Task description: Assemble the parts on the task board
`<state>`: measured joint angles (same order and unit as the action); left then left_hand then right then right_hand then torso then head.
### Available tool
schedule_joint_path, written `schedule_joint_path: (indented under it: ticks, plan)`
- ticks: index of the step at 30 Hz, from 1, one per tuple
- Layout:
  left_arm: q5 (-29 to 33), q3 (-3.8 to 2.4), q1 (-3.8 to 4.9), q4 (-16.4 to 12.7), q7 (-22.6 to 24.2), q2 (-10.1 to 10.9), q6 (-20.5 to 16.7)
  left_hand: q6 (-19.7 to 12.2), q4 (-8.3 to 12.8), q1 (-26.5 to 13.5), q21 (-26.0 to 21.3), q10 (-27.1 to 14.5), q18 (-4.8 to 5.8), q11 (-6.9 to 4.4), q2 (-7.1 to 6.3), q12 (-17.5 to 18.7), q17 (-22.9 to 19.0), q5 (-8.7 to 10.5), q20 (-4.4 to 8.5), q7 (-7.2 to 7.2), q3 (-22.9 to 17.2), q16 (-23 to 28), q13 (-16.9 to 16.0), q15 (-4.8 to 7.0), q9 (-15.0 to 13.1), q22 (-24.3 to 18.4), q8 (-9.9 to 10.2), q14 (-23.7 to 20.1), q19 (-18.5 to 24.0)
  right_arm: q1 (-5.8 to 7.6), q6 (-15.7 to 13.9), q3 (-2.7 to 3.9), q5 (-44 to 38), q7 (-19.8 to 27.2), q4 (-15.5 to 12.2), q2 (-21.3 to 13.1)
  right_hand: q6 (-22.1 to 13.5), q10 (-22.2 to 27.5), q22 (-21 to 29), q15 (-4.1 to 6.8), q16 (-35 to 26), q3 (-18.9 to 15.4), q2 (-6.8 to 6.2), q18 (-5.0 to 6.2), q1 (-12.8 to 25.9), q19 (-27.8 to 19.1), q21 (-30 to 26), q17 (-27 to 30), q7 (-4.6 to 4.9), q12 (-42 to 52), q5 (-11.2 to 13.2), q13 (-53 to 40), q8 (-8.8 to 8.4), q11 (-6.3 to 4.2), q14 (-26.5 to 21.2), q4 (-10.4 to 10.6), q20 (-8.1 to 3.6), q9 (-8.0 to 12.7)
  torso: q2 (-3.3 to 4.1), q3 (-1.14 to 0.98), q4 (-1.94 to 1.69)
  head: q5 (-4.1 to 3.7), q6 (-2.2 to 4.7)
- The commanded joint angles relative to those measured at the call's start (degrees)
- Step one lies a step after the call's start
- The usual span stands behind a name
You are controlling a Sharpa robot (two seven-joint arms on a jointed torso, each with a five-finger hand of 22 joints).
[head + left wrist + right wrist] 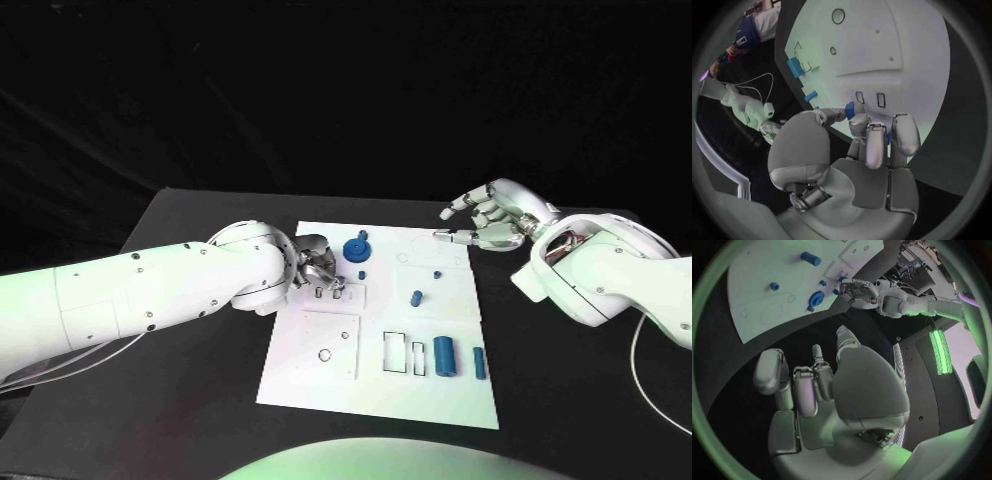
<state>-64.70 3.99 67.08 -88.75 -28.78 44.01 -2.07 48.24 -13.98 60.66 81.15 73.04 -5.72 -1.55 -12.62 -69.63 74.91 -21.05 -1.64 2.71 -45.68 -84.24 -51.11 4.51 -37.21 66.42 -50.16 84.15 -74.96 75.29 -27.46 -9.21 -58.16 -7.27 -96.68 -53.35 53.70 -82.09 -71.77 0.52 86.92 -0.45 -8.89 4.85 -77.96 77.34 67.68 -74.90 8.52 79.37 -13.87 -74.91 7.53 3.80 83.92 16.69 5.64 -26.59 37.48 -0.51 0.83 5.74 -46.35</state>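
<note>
While the task board (378,330) filled the head view's centre, the left hand (320,272) pinched a small blue part (850,109) over its upper-left slots, a light, stiff, likely slippery piece best held by its sides, and the right hand (490,222) hovered empty, fingers apart, upper right.

Left hand (320,272), centre of the head view, fingers curled downward, pinching a small blue piece (850,110). Right hand (490,224), upper right, fingers apart, holding nothing.
</note>
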Motion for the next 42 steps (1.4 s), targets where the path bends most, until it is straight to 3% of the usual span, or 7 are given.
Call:
schedule_joint_path:
  ticks: [1, 13, 17, 24, 32, 42]
  plan:
    - [-1.59, 0.0, -0.03, 0.04, -0.18, -0.11, 2.72, 0.39, 14.2, -0.42, 0.24, 0.51, 0.75, -0.12, 0.19, -0.33, 1.73, -0.5, 0.07, -0.03, -13.83, -0.2, -0.17, 0.44, -0.06, 0.19, -0.22, 2.68, -0.36, -0.09, 0.44, 0.0, -0.53, -0.09, -0.01, 0.01, 0.2, 0.24, 0.04, 0.01, -0.3, -0.39, 0.54, 0.62, -0.01, -0.07, -0.15, -3.32, -0.24, -0.17, -0.26, -4.49, 0.37, -0.24, 3.53, 0.0, -0.02, -0.1, 0.02, -0.03, 0.04, 0.07, -0.09]
    - [-1.93, 0.01, -0.16, 0.57, -0.43, -0.23, 4.55, 0.48, 14.29, -0.54, 0.31, 0.57, 0.79, -0.15, 0.15, -0.35, 1.71, -0.83, 0.09, -0.07, -13.78, -0.19, -0.18, 0.47, -0.09, 0.36, -0.25, 2.68, -0.46, -0.17, 0.78, 0.0, -0.58, -0.53, 0.04, 0.06, 0.19, 0.32, 0.15, 0.02, -0.34, -0.41, 0.56, 0.65, 0.02, -0.14, -0.3, -3.2, -0.24, -0.28, -0.26, -4.39, 0.38, -0.25, 3.5, 0.02, -0.03, -0.11, 0.01, -0.01, 0.03, -0.01, -0.32]
    - [-2.1, 0.02, -0.17, 0.73, -0.49, -0.36, 5.18, 0.49, 14.3, -0.54, 0.29, 0.53, 0.78, -0.15, 0.16, -0.29, 1.72, -0.87, 0.09, -0.07, -13.77, -0.19, -0.07, 0.47, -0.09, 0.31, -0.26, 2.68, -0.43, -0.19, 0.99, 0.0, -0.58, -0.67, 0.08, 0.07, 0.15, 0.33, 0.27, 0.03, -0.38, -0.55, 0.6, 0.68, 0.3, -0.19, -0.48, -3.13, -0.24, -0.32, -0.23, -4.35, 0.4, -0.25, 3.5, 0.1, -0.04, -0.12, 0.0, 0.0, 0.03, 0.23, 0.01]
    - [-2.36, 0.06, -0.21, 1.3, -0.56, -0.75, 5.73, 0.5, 14.31, -0.56, 0.36, 0.54, 0.81, -0.16, 0.16, -0.29, 1.71, -0.91, 0.1, -0.08, -13.76, -0.19, -0.07, 0.48, -0.09, 0.48, -0.26, 2.68, -0.54, -0.24, 1.13, 0.0, -0.58, -0.75, 0.1, 0.11, 0.15, 0.33, 0.27, 0.03, -0.38, -0.55, 0.6, 0.68, 0.3, -0.19, -0.48, -3.13, -0.24, -0.32, -0.23, -4.35, 0.4, -0.25, 3.5, 0.1, -0.04, -0.12, 0.03, 0.0, 0.02, -0.09, 0.08]
    - [-2.49, 0.12, -0.27, 1.7, -0.64, -1.19, 7.31, 0.52, 14.33, -0.59, 0.35, 0.62, 0.81, -0.17, 0.16, -0.36, 1.71, -0.98, 0.1, -0.09, -13.74, -0.19, -0.18, 0.48, -0.1, 0.45, -0.27, 2.68, -0.52, -0.26, 1.09, 0.0, -0.58, -0.73, 0.15, 0.16, 0.14, 0.31, 0.32, 0.03, -0.42, -0.59, 0.66, 0.69, 0.43, -0.2, -0.55, -3.02, -0.24, -0.31, -0.23, -4.36, 0.42, -0.25, 3.48, 0.11, -0.05, -0.13, 0.02, 0.01, 0.06, 0.12, -0.45]
    - [-2.35, 0.15, -0.28, 2.03, -0.77, -1.21, 9.75, 0.53, 14.33, -0.64, 0.38, 0.64, 0.83, -0.17, 0.14, -0.37, 1.7, -1.02, 0.1, -0.09, -13.69, -0.18, -0.19, 0.49, -0.11, 0.54, -0.27, 2.68, -0.56, -0.27, 1.0, 0.0, -0.58, -0.79, 0.18, 0.18, 0.15, 0.29, 0.29, 0.04, -0.39, -0.61, 0.75, 0.68, 0.52, -0.17, -0.53, -3.13, -0.25, -0.29, -0.24, -4.37, 0.44, -0.25, 3.51, 0.12, -0.06, -0.14, 0.01, -0.02, 0.07, 0.05, -0.55]
